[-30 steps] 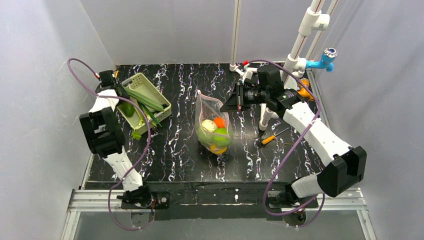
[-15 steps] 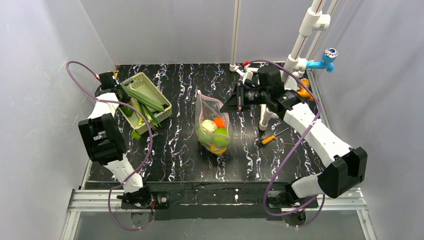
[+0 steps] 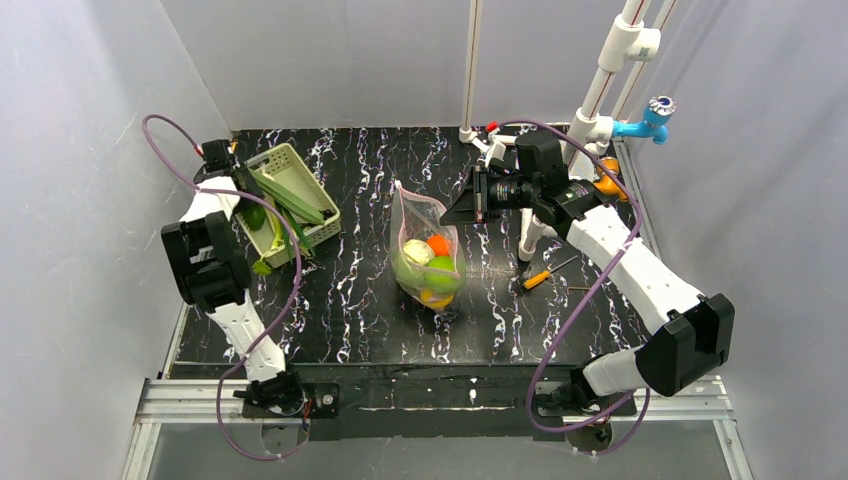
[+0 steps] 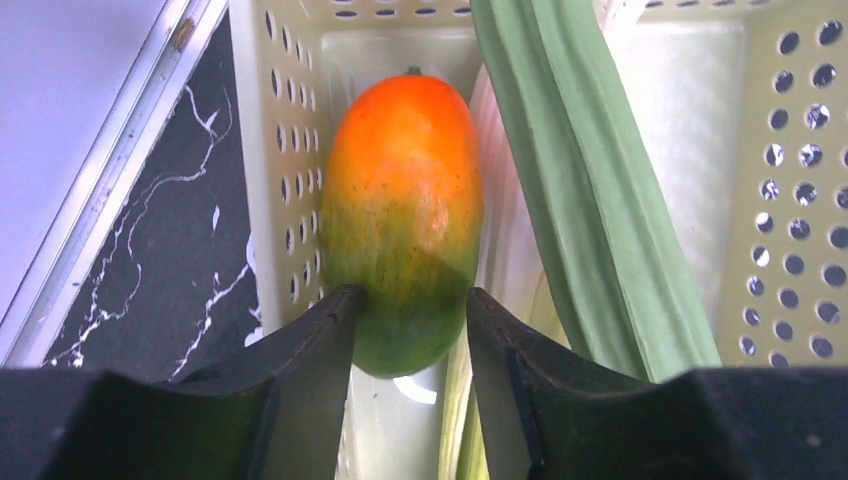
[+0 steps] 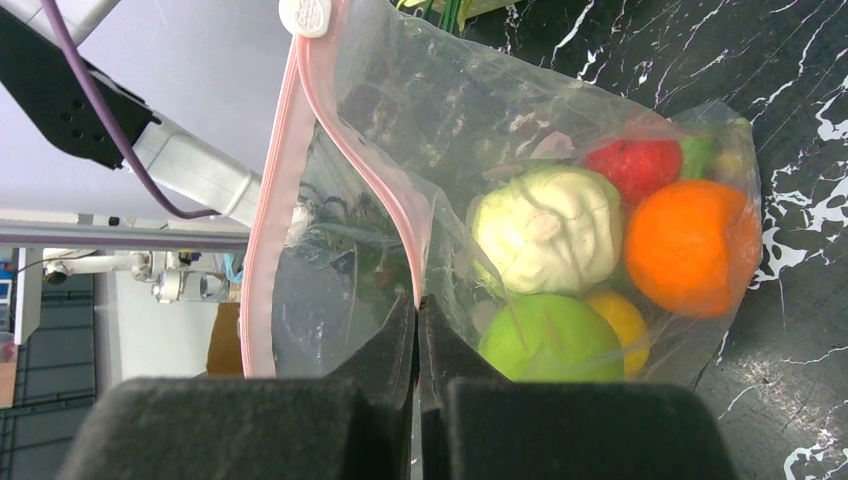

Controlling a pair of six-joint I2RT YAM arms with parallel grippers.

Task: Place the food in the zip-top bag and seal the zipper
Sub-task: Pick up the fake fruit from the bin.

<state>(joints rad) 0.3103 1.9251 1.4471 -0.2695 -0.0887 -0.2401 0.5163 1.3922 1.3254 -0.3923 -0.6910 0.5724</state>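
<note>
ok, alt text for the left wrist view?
The left gripper straddles the green end of an orange-and-green toy fruit lying in a pale perforated basket; whether the fingers actually grip it is unclear. A long green vegetable lies along the fruit's right, and the black marbled table shows at left.

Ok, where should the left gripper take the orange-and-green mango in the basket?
Take the mango across its tapered green end, coming in along its length from that end. It lies lengthwise between the basket wall and a long green vegetable, so its flanks look crowded further up. The left gripper straddles that end.
</note>
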